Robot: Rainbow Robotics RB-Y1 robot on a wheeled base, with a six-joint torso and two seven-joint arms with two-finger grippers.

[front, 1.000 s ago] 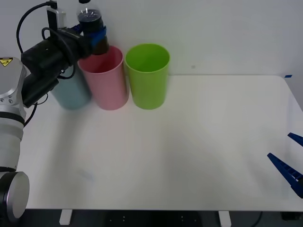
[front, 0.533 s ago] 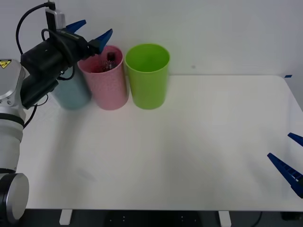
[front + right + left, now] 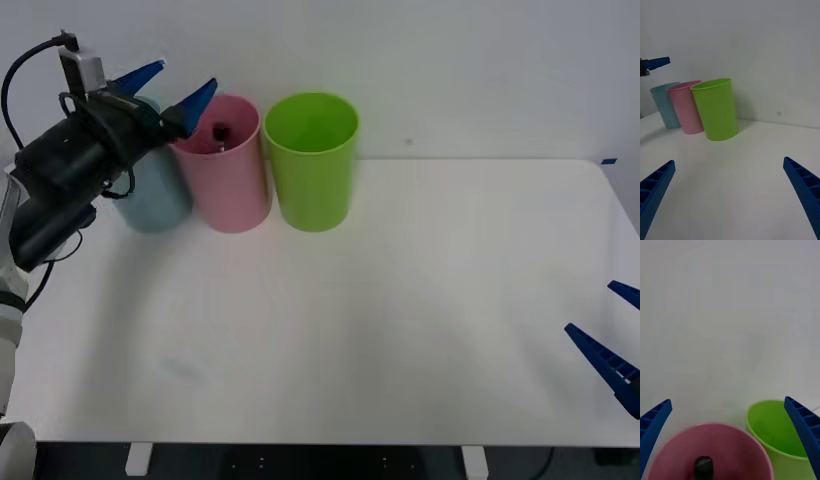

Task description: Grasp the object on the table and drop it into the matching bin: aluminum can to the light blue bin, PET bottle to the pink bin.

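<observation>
The PET bottle [image 3: 220, 131] stands inside the pink bin [image 3: 230, 175]; only its black cap [image 3: 703, 465] shows, below the pink bin's rim [image 3: 726, 427]. My left gripper [image 3: 170, 86] hangs open just above and left of that bin, empty. The light blue bin [image 3: 155, 200] stands to the left of the pink one, partly hidden by my left arm. My right gripper [image 3: 615, 335] waits open at the table's right edge, far from the bins. In the right wrist view the pink bin [image 3: 687, 107] and light blue bin [image 3: 666, 105] stand side by side at the back.
A bright green bin [image 3: 312, 160] stands directly right of the pink one. The white table [image 3: 400, 300] stretches wide in front of the bins. A white wall rises right behind the bins.
My left gripper opened and let go of the bottle, which dropped into the pink bin. The left arm then drew back to the left. The right arm has not moved.
</observation>
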